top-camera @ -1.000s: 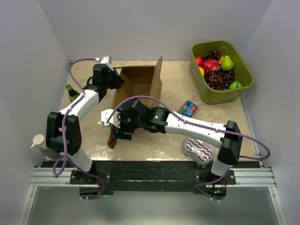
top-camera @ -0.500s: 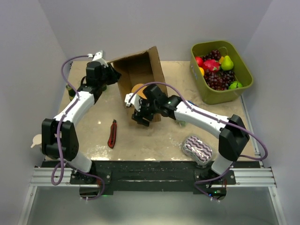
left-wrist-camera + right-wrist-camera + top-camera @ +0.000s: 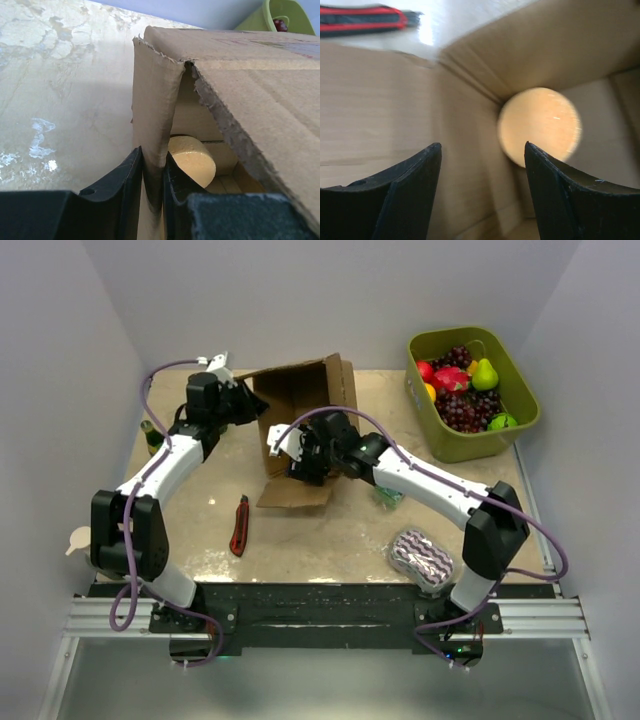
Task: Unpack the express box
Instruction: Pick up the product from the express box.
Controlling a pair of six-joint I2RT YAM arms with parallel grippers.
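Emptying step. The box lies on its side, upper centre of the overhead view. My left gripper, arm stretched to the upper left, pinches its side flap narrowly. My right gripper stands wide at the mouth, reaching in from the right. Next, I judge, it must straddle the round yellow thing inside and close.
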